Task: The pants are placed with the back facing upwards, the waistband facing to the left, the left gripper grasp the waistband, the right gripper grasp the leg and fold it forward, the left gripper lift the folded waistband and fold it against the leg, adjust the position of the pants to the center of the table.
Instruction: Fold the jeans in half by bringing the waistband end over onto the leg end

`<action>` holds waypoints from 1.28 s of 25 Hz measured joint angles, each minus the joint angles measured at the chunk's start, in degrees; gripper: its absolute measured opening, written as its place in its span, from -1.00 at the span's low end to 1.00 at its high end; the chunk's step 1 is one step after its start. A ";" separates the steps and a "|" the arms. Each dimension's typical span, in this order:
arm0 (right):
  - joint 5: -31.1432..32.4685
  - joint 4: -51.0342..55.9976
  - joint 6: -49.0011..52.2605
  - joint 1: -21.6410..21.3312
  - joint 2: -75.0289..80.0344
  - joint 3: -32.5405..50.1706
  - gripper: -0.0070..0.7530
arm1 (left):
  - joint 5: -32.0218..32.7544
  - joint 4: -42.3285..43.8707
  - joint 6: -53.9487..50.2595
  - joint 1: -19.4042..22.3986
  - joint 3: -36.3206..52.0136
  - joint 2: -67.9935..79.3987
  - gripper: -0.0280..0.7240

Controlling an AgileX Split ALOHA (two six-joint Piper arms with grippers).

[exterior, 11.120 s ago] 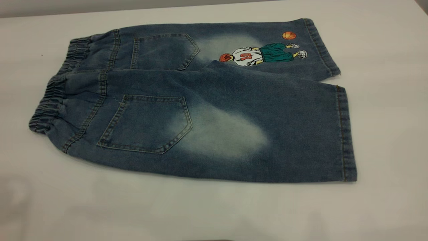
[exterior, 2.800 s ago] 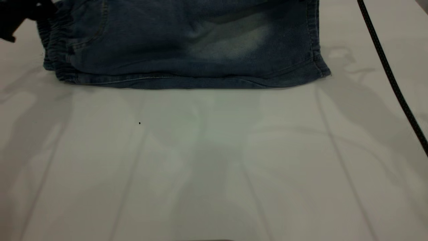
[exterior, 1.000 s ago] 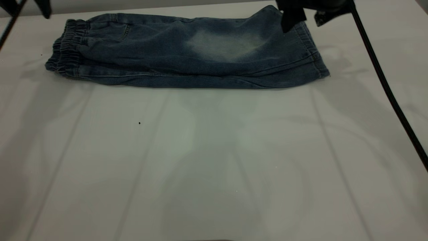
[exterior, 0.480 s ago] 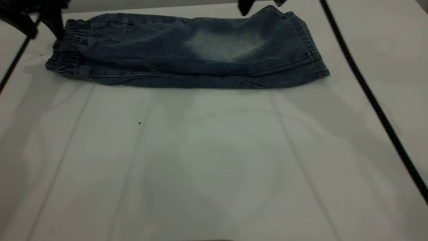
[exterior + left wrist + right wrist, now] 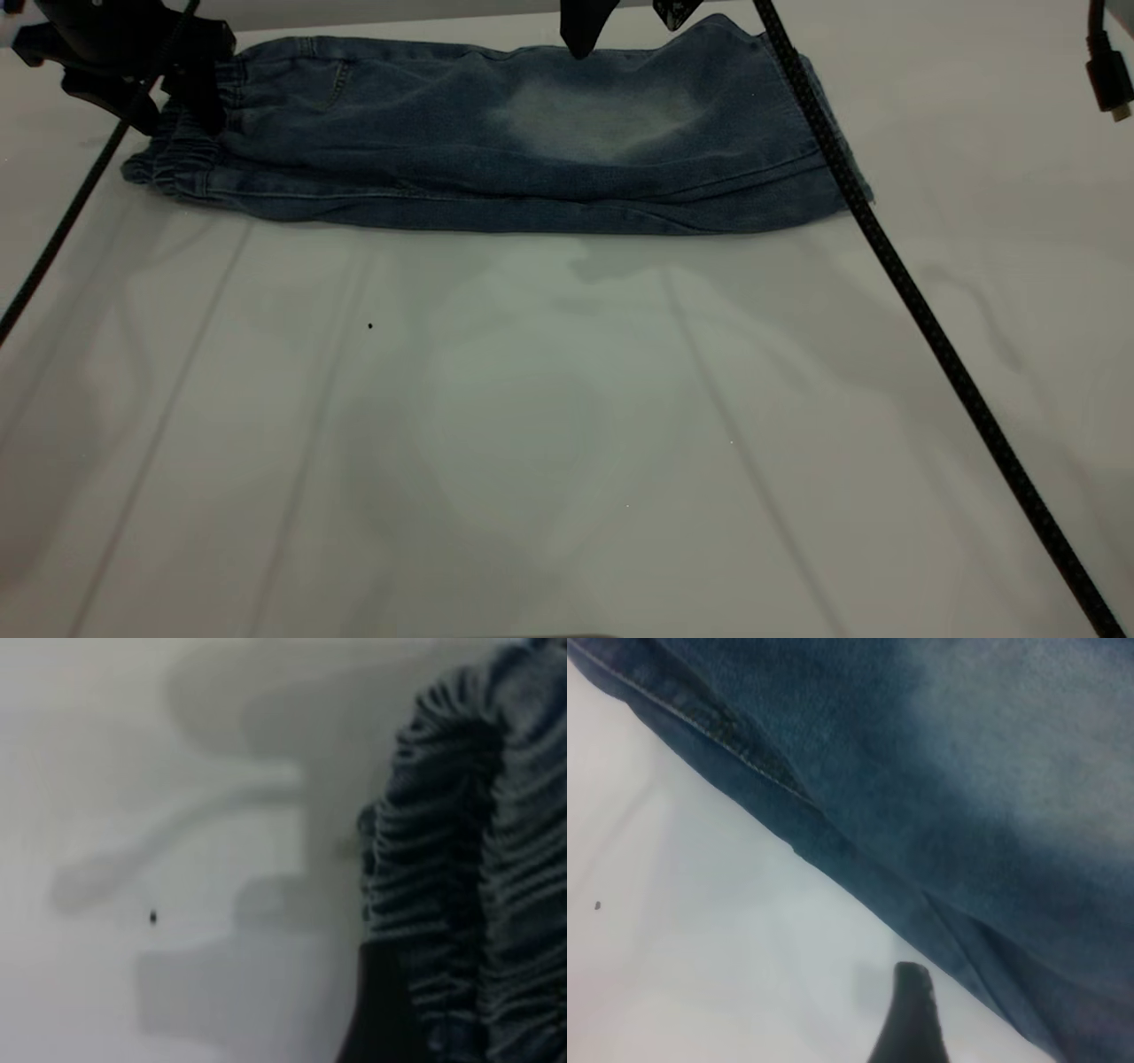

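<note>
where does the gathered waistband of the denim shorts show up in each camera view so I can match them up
Exterior view: the waistband is at the far left end of the folded pants, partly behind the left end effector.
Left wrist view: the waistband fills one side as ruffled ridges.
Right wrist view: not in it; only denim and a seam.
Shared landmark: the white table against the denim edge.

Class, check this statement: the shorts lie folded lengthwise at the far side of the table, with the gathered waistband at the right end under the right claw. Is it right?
Not quite. The waistband is at the left end of the pants, beside the left claw, as the exterior view shows. The rest stands.
</note>
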 joint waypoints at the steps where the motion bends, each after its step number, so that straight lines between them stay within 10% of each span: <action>1: 0.00 0.00 0.00 0.00 0.07 0.00 0.32 | 0.00 -0.02 0.00 0.00 -0.72 0.70 0.26; 12: -8.26 3.61 -0.06 0.00 0.31 0.00 0.32 | -0.39 -2.31 1.45 0.00 -2.74 3.60 0.21; 20: -18.45 6.71 -0.19 0.00 3.32 0.00 0.32 | -3.23 -9.75 2.11 0.30 -3.24 4.35 -0.68; 32: -28.57 7.15 -0.21 0.00 11.70 0.00 0.32 | 7.57 -10.71 2.95 0.07 -6.72 2.57 -0.72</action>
